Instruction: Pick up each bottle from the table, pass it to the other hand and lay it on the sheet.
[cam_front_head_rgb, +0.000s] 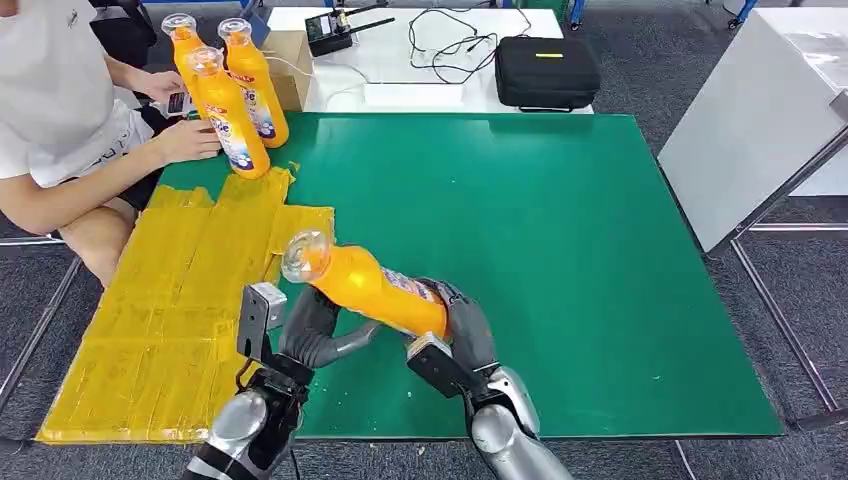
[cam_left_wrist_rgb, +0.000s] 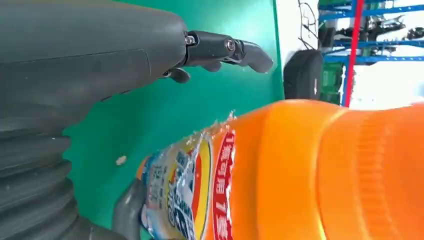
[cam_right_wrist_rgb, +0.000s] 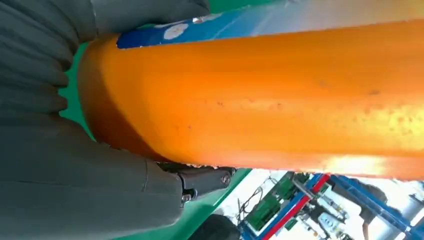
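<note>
An orange bottle (cam_front_head_rgb: 365, 285) with a clear cap hangs tilted above the green table (cam_front_head_rgb: 560, 250), cap toward the yellow sheet (cam_front_head_rgb: 170, 310). The right hand (cam_front_head_rgb: 455, 335) wraps its fingers around the bottle's base end and grips it. The left hand (cam_front_head_rgb: 315, 330) sits under the bottle's middle with fingers spread apart; whether it touches the bottle I cannot tell. Three more orange bottles (cam_front_head_rgb: 232, 110) stand upright at the far left corner, where a person's hand (cam_front_head_rgb: 190, 140) rests against one
</note>
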